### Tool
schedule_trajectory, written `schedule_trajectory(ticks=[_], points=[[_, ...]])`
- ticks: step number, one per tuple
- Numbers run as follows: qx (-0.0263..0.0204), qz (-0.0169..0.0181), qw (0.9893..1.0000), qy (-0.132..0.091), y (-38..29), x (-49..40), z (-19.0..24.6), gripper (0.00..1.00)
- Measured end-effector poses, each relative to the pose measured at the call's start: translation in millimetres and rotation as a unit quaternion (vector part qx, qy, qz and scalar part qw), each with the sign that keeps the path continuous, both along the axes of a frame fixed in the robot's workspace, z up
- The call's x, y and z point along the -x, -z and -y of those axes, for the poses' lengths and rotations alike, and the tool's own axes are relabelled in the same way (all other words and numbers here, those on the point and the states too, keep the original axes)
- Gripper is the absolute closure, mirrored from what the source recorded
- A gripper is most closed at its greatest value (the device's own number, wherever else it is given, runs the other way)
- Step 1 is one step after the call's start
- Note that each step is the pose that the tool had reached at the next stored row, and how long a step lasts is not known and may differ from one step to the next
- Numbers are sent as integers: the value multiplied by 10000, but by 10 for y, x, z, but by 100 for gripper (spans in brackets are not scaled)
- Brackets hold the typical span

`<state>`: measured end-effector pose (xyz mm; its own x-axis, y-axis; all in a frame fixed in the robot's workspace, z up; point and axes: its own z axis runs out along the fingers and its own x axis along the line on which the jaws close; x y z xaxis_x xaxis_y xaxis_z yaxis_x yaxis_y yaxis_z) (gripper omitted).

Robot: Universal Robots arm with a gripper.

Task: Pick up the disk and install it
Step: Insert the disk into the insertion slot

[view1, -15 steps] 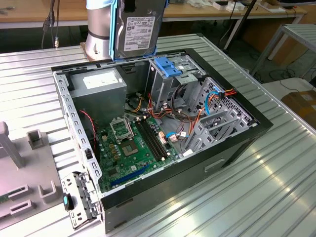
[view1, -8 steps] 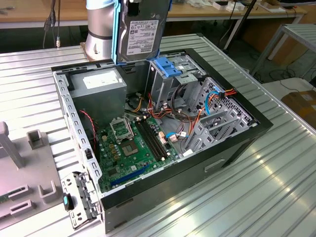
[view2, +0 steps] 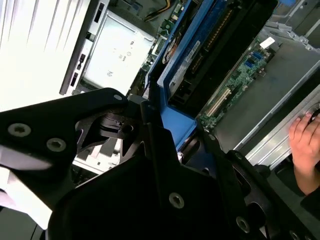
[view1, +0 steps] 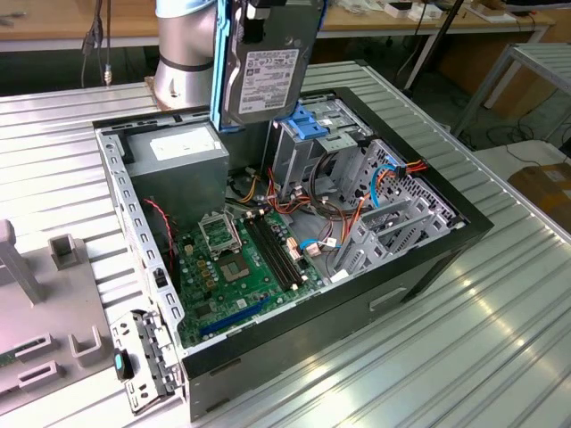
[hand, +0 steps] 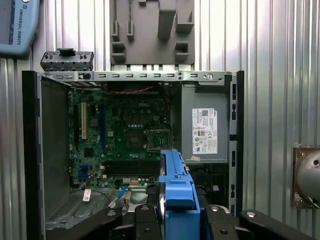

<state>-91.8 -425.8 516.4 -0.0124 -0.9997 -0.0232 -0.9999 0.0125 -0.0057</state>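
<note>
My gripper (hand: 176, 219) is clenched on the disk (view1: 268, 67), which hangs on edge in the air above the open computer case (view1: 357, 308), over the corner that holds the power supply (view1: 183, 147) and just beside the drive cage (view1: 308, 147). The main hazard, in my judgement, is a slip. My jaws bear on the blue rail (hand: 177, 192), a plastic part that may flex or slide under load, and a released disk would drop onto the motherboard (view1: 241, 259) directly below. The second hazard is snagging. Orange and red cables (view1: 361, 209) run loosely through the cage area, and a disk edge that catches one could pull a connector or twist the disk in my grasp. The third hazard is misalignment. A disk that meets the metal cage walls at an angle could jam or scrape. In the second wrist view a person's hand (view2: 306, 142) rests close to the case edge, and any travel toward that side risks contact. The disk itself is a flat rectangular slab with a grey metal face, a white printed label across most of that face, and bright blue rails along its long edges. The face toward the exterior view appears undamaged.
</note>
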Motion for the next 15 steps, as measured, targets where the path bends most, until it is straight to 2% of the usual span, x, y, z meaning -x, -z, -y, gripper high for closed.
schedule_trajectory(ticks=[1, 2, 5, 8, 9, 10, 12, 15], points=[[0, 0, 10000, 1, 5, -13, 126, 63], [-1, 0, 10000, 1, 10, -35, 150, 63], [0, 12, 10000, 1, 13, -76, 153, 63], [-11, 21, 10000, 4, 20, -105, 180, 63], [-17, 22, 10000, 5, 24, -115, 213, 63], [-21, 22, 10000, 6, 27, -131, 277, 63], [-23, 22, 10000, 6, 30, -141, 314, 63], [-33, 22, 10000, 8, 48, -177, 420, 63]])
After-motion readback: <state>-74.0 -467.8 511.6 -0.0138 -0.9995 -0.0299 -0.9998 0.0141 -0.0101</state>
